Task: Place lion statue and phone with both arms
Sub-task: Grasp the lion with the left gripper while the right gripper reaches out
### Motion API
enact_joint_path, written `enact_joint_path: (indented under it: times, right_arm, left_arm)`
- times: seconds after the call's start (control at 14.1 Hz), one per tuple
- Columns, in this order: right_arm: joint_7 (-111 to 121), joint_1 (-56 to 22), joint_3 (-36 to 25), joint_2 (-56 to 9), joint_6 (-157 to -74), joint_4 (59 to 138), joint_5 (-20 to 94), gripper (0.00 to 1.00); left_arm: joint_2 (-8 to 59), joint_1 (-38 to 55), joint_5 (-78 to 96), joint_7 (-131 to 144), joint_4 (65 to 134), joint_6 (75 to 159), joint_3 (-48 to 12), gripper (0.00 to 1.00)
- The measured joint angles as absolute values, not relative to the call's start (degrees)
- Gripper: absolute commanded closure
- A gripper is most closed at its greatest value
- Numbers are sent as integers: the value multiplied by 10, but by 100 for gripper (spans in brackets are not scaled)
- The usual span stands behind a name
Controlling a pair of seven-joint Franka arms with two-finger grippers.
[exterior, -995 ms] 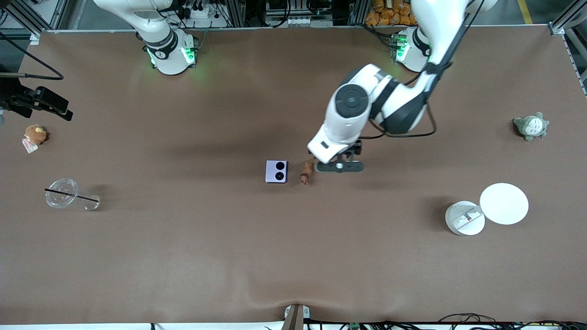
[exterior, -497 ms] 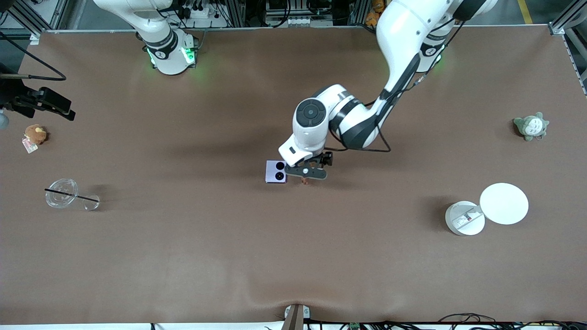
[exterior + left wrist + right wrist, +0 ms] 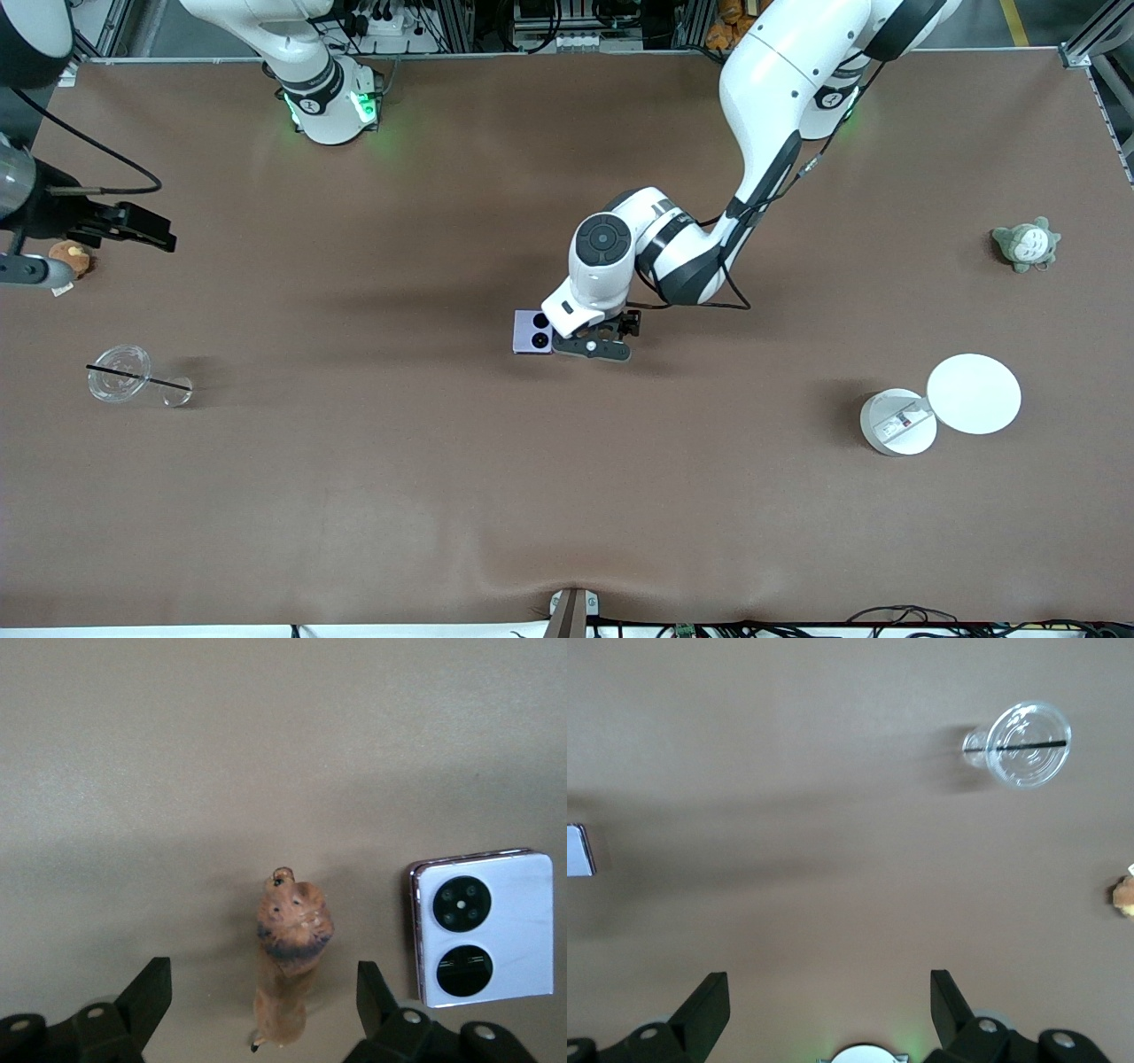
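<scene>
The lion statue (image 3: 285, 979), small and reddish-brown, lies on the brown table between the open fingers of my left gripper (image 3: 263, 976), apart from both. In the front view my left gripper (image 3: 592, 346) hangs low over it and hides it. The lavender phone (image 3: 531, 331) lies flat beside the statue, toward the right arm's end, its two black lenses up (image 3: 483, 939). My right gripper (image 3: 133, 227) is open and empty, high over the right arm's end of the table (image 3: 830, 988). A corner of the phone (image 3: 576, 850) shows in the right wrist view.
A clear cup with a black straw (image 3: 120, 374) stands upright at the right arm's end, a brown plush toy (image 3: 66, 257) nearby. A grey-green plush (image 3: 1026, 245), a white disc (image 3: 973, 393) and a white round device (image 3: 897, 423) sit at the left arm's end.
My left gripper has swung from beside the lion statue to directly over it and come down around it. My right gripper has shifted a little inward over the table.
</scene>
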State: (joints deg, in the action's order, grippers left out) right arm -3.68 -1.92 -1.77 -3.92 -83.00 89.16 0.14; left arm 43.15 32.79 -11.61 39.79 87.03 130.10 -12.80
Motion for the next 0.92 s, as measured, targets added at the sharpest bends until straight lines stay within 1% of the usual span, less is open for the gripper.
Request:
enact_joint_path:
  times: [0.07,0.14,0.43,0.57,0.64,0.71,0.78,0.85,0.92]
  right_arm:
    - [-38,-21,-17,-42,-828,892,13,0]
    - [-43,-26,-17,-44,-827,892,28,0]
    - [-107,-82,-16,-48,-830,891,54,0]
    - [-136,-109,-15,-54,-845,891,66,0]
    - [-144,-115,-14,-58,-854,891,79,0]
    - [-149,-116,-14,-62,-858,891,90,0]
    - [-150,-116,-15,-68,-863,891,97,0]
    - [-150,-116,-16,-74,-867,891,102,0]
    - [-150,-118,-15,-82,-873,891,105,0]
  left_arm:
    - [432,328,-116,398,870,1301,-128,33]
    - [432,327,-116,398,870,1302,-127,35]
    - [434,327,-116,398,870,1302,-127,36]
    - [437,327,-116,399,870,1302,-127,37]
    - [440,327,-116,400,870,1305,-127,49]
    - [443,327,-116,400,870,1308,-127,66]
    - [444,327,-116,401,870,1310,-127,90]
    - [445,327,-116,401,869,1311,-127,100]
    - [445,327,-116,401,868,1312,-127,100]
